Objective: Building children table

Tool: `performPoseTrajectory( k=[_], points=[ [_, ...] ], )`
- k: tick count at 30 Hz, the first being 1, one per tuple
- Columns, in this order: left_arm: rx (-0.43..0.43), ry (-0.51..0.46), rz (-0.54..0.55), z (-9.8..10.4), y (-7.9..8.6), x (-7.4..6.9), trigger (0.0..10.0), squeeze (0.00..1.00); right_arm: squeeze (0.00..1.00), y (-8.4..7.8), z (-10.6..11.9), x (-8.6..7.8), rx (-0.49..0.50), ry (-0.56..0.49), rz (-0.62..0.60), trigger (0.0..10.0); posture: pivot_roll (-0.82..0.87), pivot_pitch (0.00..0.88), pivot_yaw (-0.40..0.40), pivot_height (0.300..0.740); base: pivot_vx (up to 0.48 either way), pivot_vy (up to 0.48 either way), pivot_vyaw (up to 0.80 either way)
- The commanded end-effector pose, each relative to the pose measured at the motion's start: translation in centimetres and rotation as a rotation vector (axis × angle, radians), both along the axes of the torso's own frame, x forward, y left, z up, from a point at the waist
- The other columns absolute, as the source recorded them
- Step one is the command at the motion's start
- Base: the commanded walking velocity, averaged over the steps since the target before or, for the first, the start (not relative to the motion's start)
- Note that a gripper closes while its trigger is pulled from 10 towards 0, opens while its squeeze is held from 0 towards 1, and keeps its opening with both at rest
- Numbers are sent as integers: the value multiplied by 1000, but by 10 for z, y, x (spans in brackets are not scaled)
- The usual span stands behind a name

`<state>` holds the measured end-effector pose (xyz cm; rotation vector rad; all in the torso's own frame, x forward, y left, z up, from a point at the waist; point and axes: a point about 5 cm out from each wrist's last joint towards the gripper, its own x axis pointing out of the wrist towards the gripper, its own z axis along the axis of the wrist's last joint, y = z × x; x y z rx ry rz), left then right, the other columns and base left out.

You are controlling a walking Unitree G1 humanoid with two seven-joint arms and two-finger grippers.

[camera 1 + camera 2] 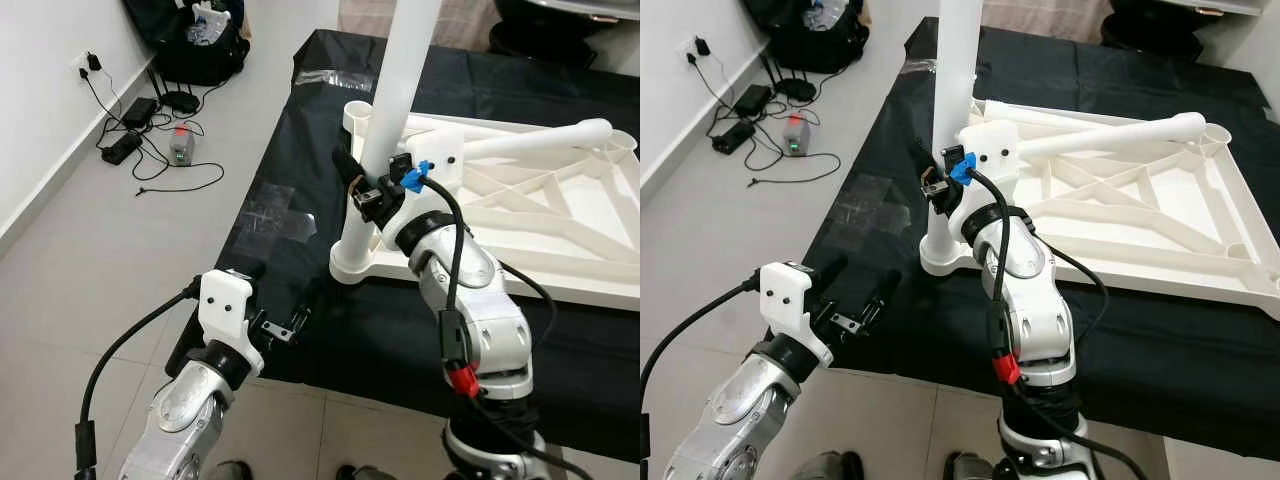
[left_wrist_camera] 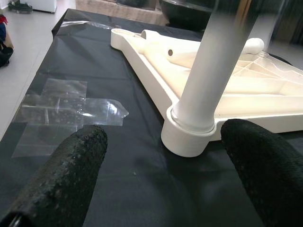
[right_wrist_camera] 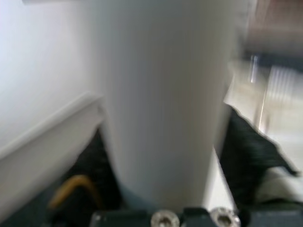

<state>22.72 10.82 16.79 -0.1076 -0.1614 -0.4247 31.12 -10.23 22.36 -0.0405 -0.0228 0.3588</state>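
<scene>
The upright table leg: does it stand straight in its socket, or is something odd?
The upright table leg leans slightly in its corner socket, held by the right tool. A second leg lies loose across the tabletop frame.

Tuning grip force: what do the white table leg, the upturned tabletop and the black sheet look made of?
White round table leg: likely moulded plastic, smooth, semi-matt; the right gripper is shut on it.
White ribbed upturned tabletop: same plastic look, with cast ribs and corner sockets.
Black cover sheet: thin plastic film, judging by wrinkles and sheen.
</scene>
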Motion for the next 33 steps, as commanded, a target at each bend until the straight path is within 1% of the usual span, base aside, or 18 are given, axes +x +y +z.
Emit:
performPoseTrajectory(
  k=[1, 2, 3, 9, 11, 13, 14, 16, 18, 19, 20, 21, 23, 24, 26, 30, 32, 33],
  points=[
    [15, 17, 7, -6, 2, 2, 10000, 0, 1000, -8, -5, 2, 48, 27, -15, 10000, -21, 141, -79, 740, 0, 0, 0],
    [15, 17, 7, -6, 2, 2, 10000, 0, 1000, -8, -5, 2, 48, 27, -15, 10000, -21, 141, -79, 740, 0, 0, 0],
    [19, 28, 51, -9, 7, 8, 10000, 0, 1000, -12, -6, -2, 86, -15, 45, 10000, -27, 116, -67, 740, 0, 0, 0],
    [12, 42, 97, -12, 13, 14, 10000, 0, 1000, -18, -10, -5, 80, -32, 65, 10000, -32, 96, -61, 740, 0, 0, 0],
    [34, 49, 146, -14, 19, 17, 10000, 0, 1000, -31, -23, -14, 45, -22, 85, 10000, -36, 79, -53, 740, 0, 0, 0],
    [34, 49, 146, -14, 19, 17, 10000, 0, 1000, -31, -23, -14, 45, -22, 85, 10000, -36, 79, -53, 740, 0, 0, 0],
    [66, 50, 173, -16, 24, 17, 10000, 0, 1000, -37, -35, -25, 36, 8, 128, 10000, -37, 70, -51, 740, 0, 0, 0],
    [66, 50, 173, -16, 24, 17, 10000, 0, 1000, -37, -35, -25, 36, 8, 128, 10000, -37, 70, -51, 740, 0, 0, 0],
    [139, 104, 324, -30, 43, 12, 10000, 0, 1000, -54, -82, -54, 27, 131, 123, 10000, -48, 37, -26, 740, 0, 0, 0],
    [139, 104, 324, -30, 43, 12, 10000, 0, 1000, -54, -82, -54, 27, 131, 123, 10000, -48, 37, -26, 740, 0, 0, 0],
    [155, 137, 383, -37, 49, 9, 10000, 0, 1000, -60, -95, -61, 39, 163, 77, 10000, -47, 33, -25, 740, 0, 0, 0],
    [167, 155, 424, -42, 52, 5, 10000, 0, 925, -65, -100, -64, 49, 176, 8, 10000, -49, 24, -27, 740, 0, 0, 0],
    [170, 162, 442, -44, 52, 4, 10000, 0, 925, -67, -102, -64, 58, 175, -34, 10000, -49, 20, -29, 740, 0, 0, 0],
    [167, 180, 445, -49, 51, 3, 10000, 0, 0, -68, -98, -63, 92, 171, -62, 10000, -48, 4, -37, 740, 0, 0, 0],
    [154, 198, 437, -54, 49, 6, 10000, 0, 0, -67, -92, -62, 105, 155, -73, 10000, -50, 0, -49, 740, 0, 0, 0],
    [112, 202, 402, -57, 46, 17, 10000, 0, 0, -60, -90, -59, 39, 129, -59, 10000, -39, 0, -61, 740, 0, 0, 0],
    [114, 195, 391, -57, 44, 22, 10000, 0, 0, -60, -91, -54, 27, 125, -74, 10000, -39, 0, -68, 740, 0, 480, 0],
    [121, 184, 373, -57, 41, 28, 10000, 0, 0, -61, -92, -46, 37, 117, -99, 10000, -17, 0, -79, 740, 0, 480, 0]
  ],
)
